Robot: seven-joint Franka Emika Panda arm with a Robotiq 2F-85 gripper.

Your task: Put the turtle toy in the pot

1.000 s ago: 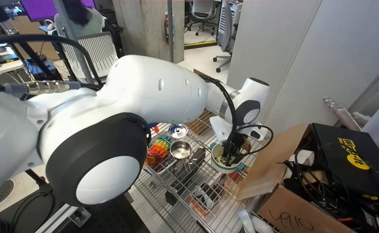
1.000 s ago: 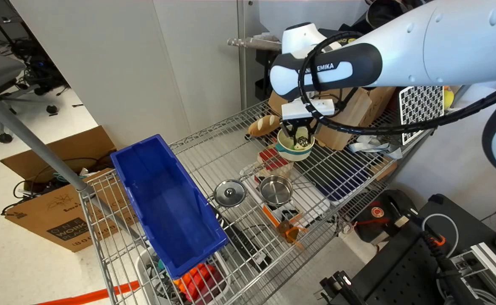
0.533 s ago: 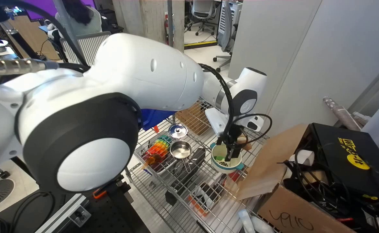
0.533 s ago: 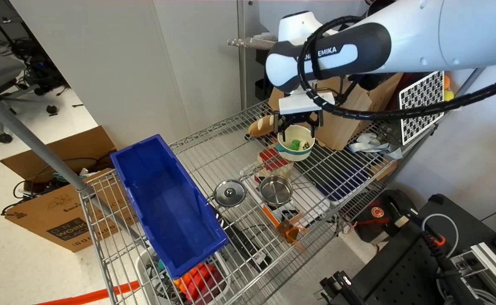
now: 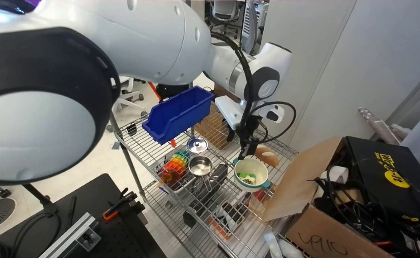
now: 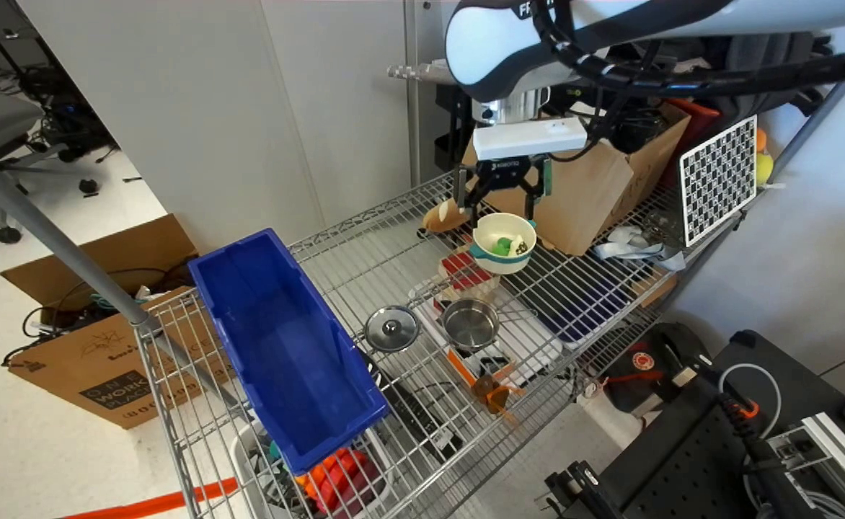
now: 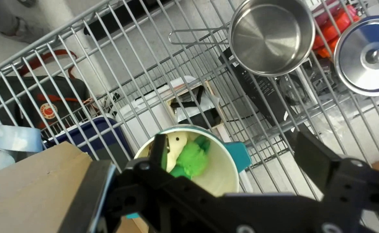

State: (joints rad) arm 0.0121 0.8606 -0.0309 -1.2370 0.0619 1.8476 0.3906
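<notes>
The cream pot (image 6: 493, 267) with teal handles stands upright on the wire shelf and shows in both exterior views. Inside it lies the turtle toy (image 7: 192, 158), seen in the wrist view as a fuzzy green part beside a cream part with a black eye and dark markings; I cannot tell whether these are one piece. Above the pot, my gripper (image 6: 502, 213) is open, its jaws wide apart with nothing between them. In the wrist view one finger (image 7: 158, 150) overlaps the pot's rim and hides part of the toy, while the opposite finger (image 7: 315, 161) hangs over bare wire.
A bread toy (image 6: 445, 215) lies right beside the pot. A steel pan (image 6: 470, 324) and a lid (image 6: 391, 329) sit farther along the shelf, then a large blue bin (image 6: 293, 346). Behind the pot rises a cardboard box (image 6: 581, 194), with a checkered board (image 6: 718, 180) near it.
A second ago my gripper was down in the pot at the toy. It has since opened, let go and risen out, leaving the toy lying inside. The pot has stayed put.
</notes>
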